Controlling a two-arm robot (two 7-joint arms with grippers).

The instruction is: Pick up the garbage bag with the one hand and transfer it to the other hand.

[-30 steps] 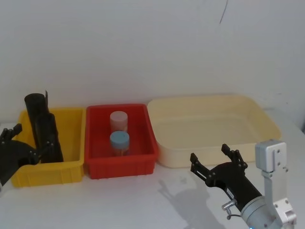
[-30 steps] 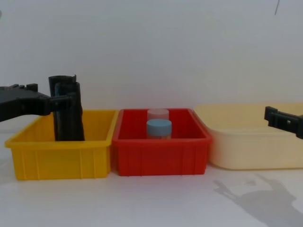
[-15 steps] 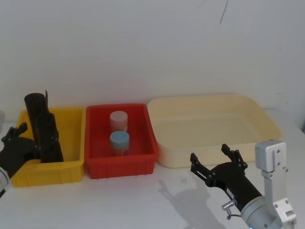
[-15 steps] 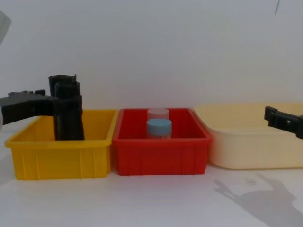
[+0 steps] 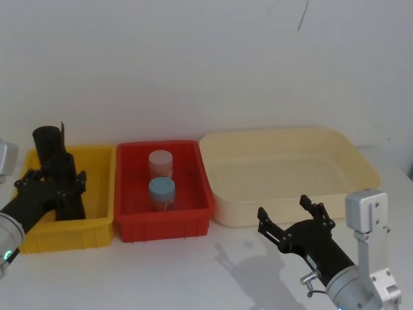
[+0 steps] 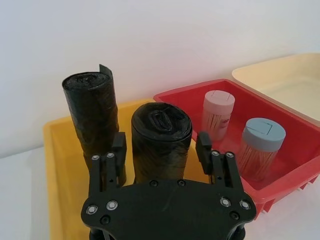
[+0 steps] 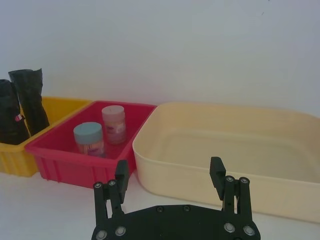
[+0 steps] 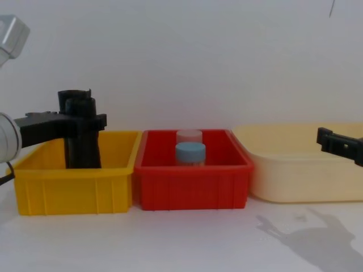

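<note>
The left gripper reaches into the yellow bin at the left end of the counter. Its jaws are spread wide to either side of the garbage bag, one finger on each flank with only a thin gap showing, so nothing is clamped. The bag stands upright toward the bin's front half, its top rising clear of the rim. A second black roll, taller, stands just behind it near the back left corner, close to one of the fingers. To the bag's right the bin floor lies bare up to the side wall, which sits against the red bin holding a pink-lidded jar and a blue-lidded jar.

The right gripper hangs over bare counter just in front of the cream tray, jaws wide and holding nothing, well apart from the bins on the left.
</note>
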